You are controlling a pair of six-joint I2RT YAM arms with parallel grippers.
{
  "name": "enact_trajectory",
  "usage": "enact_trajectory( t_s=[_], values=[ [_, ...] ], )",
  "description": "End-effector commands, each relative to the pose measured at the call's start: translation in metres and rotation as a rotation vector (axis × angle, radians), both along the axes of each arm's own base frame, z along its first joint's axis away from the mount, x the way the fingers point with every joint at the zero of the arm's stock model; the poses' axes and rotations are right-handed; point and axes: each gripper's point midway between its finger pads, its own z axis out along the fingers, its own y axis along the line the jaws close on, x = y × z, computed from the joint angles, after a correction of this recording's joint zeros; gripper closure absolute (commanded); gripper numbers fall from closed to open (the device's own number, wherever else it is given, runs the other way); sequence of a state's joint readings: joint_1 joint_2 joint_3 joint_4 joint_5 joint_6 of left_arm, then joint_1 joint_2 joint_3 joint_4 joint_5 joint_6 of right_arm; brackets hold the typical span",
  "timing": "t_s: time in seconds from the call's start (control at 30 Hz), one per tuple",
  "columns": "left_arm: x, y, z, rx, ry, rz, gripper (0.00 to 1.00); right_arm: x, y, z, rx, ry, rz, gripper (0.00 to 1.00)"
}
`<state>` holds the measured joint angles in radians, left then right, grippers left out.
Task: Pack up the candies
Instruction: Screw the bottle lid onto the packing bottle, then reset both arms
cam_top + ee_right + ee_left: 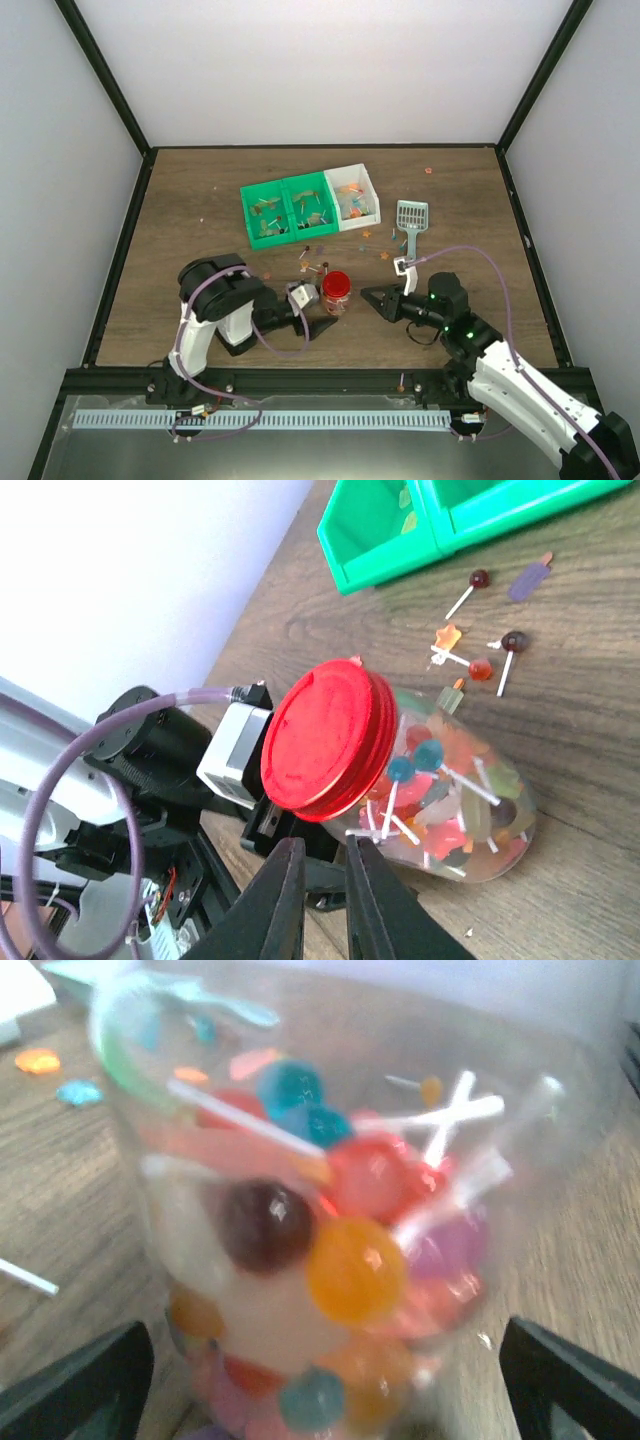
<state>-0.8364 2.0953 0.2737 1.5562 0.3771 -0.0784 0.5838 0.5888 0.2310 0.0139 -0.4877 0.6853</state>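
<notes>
Candies inside jar, between wide-spread left gripper jaws, not gripped; right gripper near lid, barely ajar, empty.

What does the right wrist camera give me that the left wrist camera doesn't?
Only right wrist: the red lid sitting on the jar, and the green bins behind it. Only left wrist: how wide the left gripper stands either side of the jar. Both: the clear jar packed with candies, and loose sweets lying near it.
</notes>
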Motion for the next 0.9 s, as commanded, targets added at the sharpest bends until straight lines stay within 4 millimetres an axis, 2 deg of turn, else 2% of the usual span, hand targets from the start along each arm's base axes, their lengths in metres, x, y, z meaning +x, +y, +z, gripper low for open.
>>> enact_trajectory(
  t_s=[0.0, 0.27, 0.37, 0.43, 0.5, 0.57, 0.63, 0.7, 0.77, 0.87],
  values=[
    [-0.013, 0.039, -0.013, 0.022, 0.041, 0.099, 0.0, 0.008, -0.006, 0.017, 0.0, -0.053, -0.049, 0.85],
    [-0.02, 0.046, 0.011, -0.018, 0.019, 0.107, 0.0, 0.014, -0.01, 0.015, -0.01, -0.059, -0.088, 0.85],
    [-0.025, 0.048, 0.027, -0.055, 0.005, 0.103, 0.0, 0.026, -0.021, 0.018, -0.042, -0.065, -0.176, 0.81],
    [-0.027, 0.049, 0.042, -0.094, -0.009, 0.103, 0.0, 0.039, -0.035, 0.019, -0.081, -0.078, -0.285, 0.77],
    [-0.024, 0.051, 0.06, -0.144, -0.026, 0.125, 0.0, 0.05, -0.051, 0.018, -0.125, -0.088, -0.391, 0.71],
    [-0.017, 0.055, 0.064, -0.143, -0.012, 0.179, 0.0, 0.061, -0.068, 0.024, -0.185, -0.142, -0.484, 0.57],
    [-0.009, 0.062, 0.075, -0.16, -0.022, 0.243, 0.0, 0.075, -0.094, 0.032, -0.266, -0.172, -0.636, 0.48],
    [0.002, 0.066, 0.078, -0.133, -0.019, 0.305, 0.0, 0.083, -0.113, 0.04, -0.345, -0.199, -0.738, 0.42],
    [0.014, 0.063, 0.08, -0.065, -0.01, 0.339, 0.0, 0.091, -0.12, 0.049, -0.4, -0.278, -0.774, 0.32],
    [0.02, 0.072, 0.111, -0.096, -0.042, 0.401, 0.0, 0.105, -0.124, 0.058, -0.458, -0.413, -0.814, 0.28]
  ],
)
